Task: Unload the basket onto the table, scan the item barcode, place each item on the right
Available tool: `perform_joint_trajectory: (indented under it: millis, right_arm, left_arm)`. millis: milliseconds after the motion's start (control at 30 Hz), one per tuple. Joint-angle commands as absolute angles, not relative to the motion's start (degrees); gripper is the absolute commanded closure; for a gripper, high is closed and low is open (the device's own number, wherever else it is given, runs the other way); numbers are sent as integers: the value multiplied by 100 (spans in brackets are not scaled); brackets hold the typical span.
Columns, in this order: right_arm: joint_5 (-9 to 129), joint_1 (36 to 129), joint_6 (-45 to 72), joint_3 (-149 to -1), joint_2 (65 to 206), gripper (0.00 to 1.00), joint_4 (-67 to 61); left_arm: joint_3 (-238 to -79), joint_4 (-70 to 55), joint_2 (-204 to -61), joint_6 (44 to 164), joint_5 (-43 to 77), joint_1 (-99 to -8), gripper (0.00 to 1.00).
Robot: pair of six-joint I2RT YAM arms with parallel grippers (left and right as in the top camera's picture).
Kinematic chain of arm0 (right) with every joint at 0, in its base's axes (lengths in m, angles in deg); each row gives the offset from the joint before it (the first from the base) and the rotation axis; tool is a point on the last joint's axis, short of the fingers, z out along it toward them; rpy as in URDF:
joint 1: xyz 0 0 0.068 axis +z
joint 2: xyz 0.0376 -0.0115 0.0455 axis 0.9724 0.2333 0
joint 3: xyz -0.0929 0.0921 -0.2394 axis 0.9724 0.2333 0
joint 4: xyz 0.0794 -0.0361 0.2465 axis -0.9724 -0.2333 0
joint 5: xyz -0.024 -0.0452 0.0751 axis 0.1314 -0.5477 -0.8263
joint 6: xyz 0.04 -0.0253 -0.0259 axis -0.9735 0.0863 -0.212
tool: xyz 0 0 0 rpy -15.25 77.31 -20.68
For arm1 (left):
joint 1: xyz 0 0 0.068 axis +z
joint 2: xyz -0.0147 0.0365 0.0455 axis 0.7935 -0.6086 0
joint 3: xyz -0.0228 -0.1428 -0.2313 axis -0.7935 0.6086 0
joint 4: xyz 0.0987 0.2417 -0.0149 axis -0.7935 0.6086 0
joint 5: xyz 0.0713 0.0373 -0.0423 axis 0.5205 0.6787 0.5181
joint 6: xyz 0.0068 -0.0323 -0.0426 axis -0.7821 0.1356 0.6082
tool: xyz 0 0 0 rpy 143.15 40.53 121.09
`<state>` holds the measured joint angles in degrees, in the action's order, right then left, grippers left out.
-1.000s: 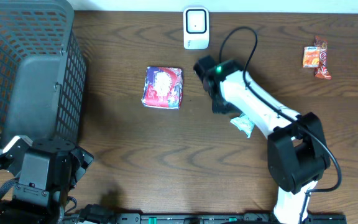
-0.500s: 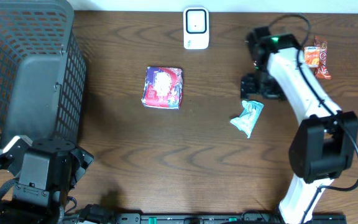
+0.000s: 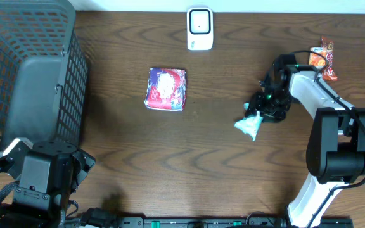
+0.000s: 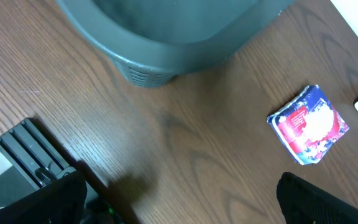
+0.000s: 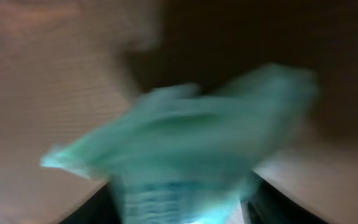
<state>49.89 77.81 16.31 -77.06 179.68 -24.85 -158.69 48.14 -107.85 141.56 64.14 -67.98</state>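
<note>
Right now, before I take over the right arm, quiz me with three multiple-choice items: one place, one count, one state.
1. In the overhead view, the white scanner stands at: A) top middle B) bottom left C) right edge.
2. Packets lying on the table: A) two B) four C) five.
3. The left gripper is: A) shut on a packet B) open, holding nothing C) out of view.

1 A: it sits just above the red-and-blue packet.
2 B: red-and-blue packet, teal packet, orange packet, red packet.
3 B: in the left wrist view its fingers sit in the lower corners, with bare wood between them.
</note>
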Motion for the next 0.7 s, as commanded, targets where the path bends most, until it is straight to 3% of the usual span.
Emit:
perform_joint_trajectory:
  millis: [0, 67, 167, 467, 667]
  right_arm:
    - [4316, 7845, 1456, -7394, 17951, 62, -2028]
    - [4316, 7912, 1244, -7212, 17953, 71, -1665]
    - [4303, 7998, 800, -7110, 17953, 99, -1333]
    - [3849, 8186, -39, -8272, 17947, 99, -894]
    - [5945, 8782, -671, -9708, 17947, 99, -697]
  left_arm:
    - [-15875, 4831, -10792, 14247, 6491, -6789, 2]
    - [-15875, 4831, -10792, 14247, 6491, -6789, 2]
    - [-15875, 4831, -10792, 14247, 6491, -6789, 2]
    - [-15875, 4831, -10792, 14247, 6491, -6789, 2]
    - [-15875, 4831, -10792, 14247, 6491, -6789, 2]
